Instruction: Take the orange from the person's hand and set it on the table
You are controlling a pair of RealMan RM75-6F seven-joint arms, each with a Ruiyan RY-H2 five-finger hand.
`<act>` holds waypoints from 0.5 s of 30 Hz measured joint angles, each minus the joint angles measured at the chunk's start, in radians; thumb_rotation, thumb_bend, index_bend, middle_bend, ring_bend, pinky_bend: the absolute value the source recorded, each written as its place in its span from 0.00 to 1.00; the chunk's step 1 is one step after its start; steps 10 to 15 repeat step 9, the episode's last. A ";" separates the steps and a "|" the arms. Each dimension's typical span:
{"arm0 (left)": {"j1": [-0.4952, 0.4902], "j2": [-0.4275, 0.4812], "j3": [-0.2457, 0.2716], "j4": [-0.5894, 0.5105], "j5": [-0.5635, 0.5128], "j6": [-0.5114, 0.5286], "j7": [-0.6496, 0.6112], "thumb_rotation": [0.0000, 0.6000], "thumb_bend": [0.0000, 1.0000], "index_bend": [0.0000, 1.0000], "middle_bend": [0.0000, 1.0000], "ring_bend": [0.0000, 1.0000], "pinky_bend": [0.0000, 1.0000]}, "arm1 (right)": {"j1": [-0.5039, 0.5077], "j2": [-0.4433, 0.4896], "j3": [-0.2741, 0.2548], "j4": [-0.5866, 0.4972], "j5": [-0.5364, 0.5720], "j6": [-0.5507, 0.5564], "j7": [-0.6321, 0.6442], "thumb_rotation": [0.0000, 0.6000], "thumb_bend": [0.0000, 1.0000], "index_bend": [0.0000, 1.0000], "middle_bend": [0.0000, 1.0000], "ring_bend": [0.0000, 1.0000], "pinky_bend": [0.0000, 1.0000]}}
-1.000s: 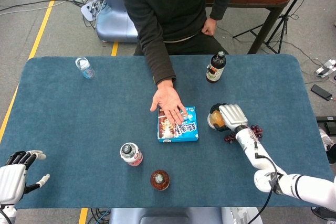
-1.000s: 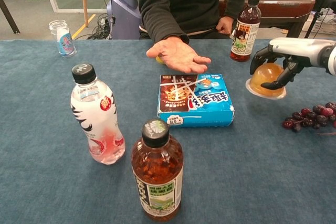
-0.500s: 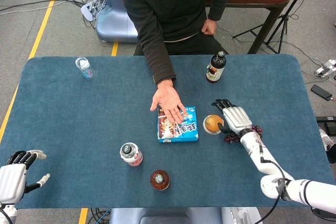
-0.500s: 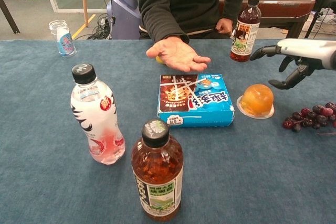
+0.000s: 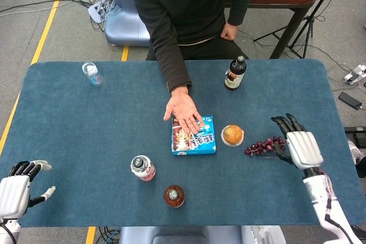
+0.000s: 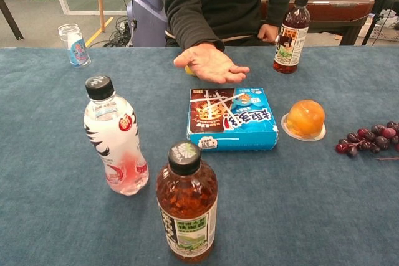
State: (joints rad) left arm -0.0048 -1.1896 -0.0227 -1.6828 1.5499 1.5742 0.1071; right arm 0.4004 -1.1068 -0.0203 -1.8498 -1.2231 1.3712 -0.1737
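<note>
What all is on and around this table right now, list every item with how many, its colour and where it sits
orange: 1, orange, on the table right of the box
snack box: 1, blue, table centre
grapes: 1 bunch, dark purple, right of the orange
dark bottle: 1, brown, far side
tea bottle: 1, brown, near edge
water bottle: 1, clear and pink, near centre-left
small cup: 1, clear, far left
person's hand: 1, palm up, empty, above the box
left hand: open, near-left corner
right hand: open, beside the grapes

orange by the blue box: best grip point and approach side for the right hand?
Grip the orange across its rounded upper sides, coming from above and the right with the right robot hand. The blue box crowds its left; grapes lie lower right.
</note>
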 measured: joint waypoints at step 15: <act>-0.004 -0.007 -0.003 -0.007 -0.004 -0.002 0.014 1.00 0.17 0.40 0.34 0.29 0.18 | -0.219 0.024 -0.078 -0.015 -0.170 0.229 0.036 1.00 0.45 0.13 0.16 0.01 0.25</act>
